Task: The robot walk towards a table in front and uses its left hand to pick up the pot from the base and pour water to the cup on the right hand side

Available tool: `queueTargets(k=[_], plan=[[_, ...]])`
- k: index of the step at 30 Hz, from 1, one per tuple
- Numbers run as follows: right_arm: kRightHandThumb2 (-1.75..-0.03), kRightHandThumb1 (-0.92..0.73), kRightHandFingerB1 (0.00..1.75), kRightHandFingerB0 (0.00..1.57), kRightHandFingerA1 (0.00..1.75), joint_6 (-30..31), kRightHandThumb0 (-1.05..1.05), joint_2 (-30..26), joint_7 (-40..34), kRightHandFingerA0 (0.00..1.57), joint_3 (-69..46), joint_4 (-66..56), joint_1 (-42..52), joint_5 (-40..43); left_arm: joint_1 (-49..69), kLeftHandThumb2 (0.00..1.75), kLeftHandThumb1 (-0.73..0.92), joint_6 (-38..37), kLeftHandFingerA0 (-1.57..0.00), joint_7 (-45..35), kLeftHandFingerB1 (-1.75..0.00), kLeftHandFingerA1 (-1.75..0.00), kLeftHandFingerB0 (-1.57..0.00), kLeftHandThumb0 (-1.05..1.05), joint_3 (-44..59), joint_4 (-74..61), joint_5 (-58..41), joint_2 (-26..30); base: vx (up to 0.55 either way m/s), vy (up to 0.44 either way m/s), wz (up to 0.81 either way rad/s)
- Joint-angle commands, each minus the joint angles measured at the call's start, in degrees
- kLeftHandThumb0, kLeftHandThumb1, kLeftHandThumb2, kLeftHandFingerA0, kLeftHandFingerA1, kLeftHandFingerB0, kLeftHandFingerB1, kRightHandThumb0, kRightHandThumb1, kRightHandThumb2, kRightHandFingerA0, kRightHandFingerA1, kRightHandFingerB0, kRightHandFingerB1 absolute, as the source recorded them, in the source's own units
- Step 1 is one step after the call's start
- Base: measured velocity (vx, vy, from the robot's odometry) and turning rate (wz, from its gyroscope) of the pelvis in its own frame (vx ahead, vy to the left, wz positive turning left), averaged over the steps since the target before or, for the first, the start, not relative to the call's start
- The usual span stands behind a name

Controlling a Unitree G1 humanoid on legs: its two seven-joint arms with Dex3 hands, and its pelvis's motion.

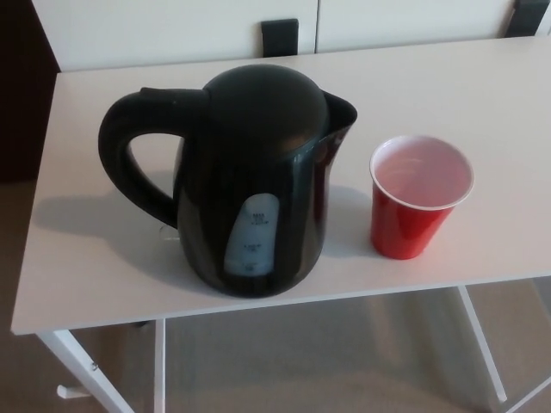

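Gleaming rounded black pot [258, 181] beside tapered red cup [415, 206]

Looks like a home or small office room, not a proper kitchen. White table [95, 258] on thin white metal legs [82, 366], carpet-like beige floor [310, 353] underneath. White cabinet or panel fronts [172, 26] behind the table, with small dark handles or tabs on them just behind the far edge (a second one at top right corner, mostly cut off). On the table: black electric kettle [250, 181] and red plastic cup [413, 202], so a makeshift tea-corner setup. Dark area at far left, can't tell what.
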Motion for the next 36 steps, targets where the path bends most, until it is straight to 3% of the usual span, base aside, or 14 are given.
queueTargets(k=[1, 2, 10, 13, 18, 36], plan=[[-0.55, -0.52, 0.46, 0.54, 0.56, 0.45, -0.26, -1.95, 0.19, 0.70, -0.66, 0.27, 0.62, 0.45, -6.94, 0.56, 0.50, 13.66, -0.08, 1.70, -0.26, -0.35, -0.06, -0.19, -4.76, -30.37, -7.73, 6.38, 0.00, 0.000, 0.00], [-0.55, -0.52, 0.45, 0.53, 0.56, 0.27, -0.29, -2.18, -0.26, 0.74, -0.23, 0.84, 0.45, -0.18, -9.21, 0.91, 0.47, 13.84, -0.03, 1.90, -0.49, -0.51, 0.00, -0.16, -7.29, -30.94, -6.35, 5.35, 0.00, 0.000, 0.00], [-0.55, -0.53, 0.44, 0.50, 0.53, -0.16, -0.29, -2.34, 2.10, 0.65, -1.09, -0.60, 1.50, 0.98, -17.66, 0.90, 0.44, 15.75, -0.03, 5.45, -0.48, -0.51, 0.00, -0.18, -15.44, -30.97, 2.73, 2.14, 0.00, 0.000, 0.00], [-0.55, -0.51, 0.45, 0.52, 0.55, 0.84, -0.27, -2.46, 0.89, 0.70, -1.10, 0.07, 0.38, 0.56, -22.07, 0.90, 0.44, 17.94, -0.03, 7.16, -0.48, -0.50, 0.00, -0.17, -18.35, -29.09, 5.26, 1.91, 0.00, 0.000, 0.00], [-0.55, -0.53, 0.46, 0.53, 0.55, 0.57, -0.26, -2.15, 0.62, 0.71, -1.50, 0.49, -0.12, 0.88, -28.42, 0.92, 0.46, 23.06, -0.02, 9.15, -0.48, -0.50, 0.00, -0.18, -20.09, -24.70, 3.23, 0.22, 0.00, 0.000, 0.00], [-0.55, -0.52, 0.46, 0.53, 0.55, 1.60, -0.27, -2.50, 1.58, 0.69, -2.14, -0.56, -1.84, 1.46, -31.68, 0.90, 0.40, 25.16, 0.00, 10.61, -0.48, -0.48, 0.00, -0.26, -22.66, -20.21, 3.26, -3.12, 0.00, 0.000, 0.00]])
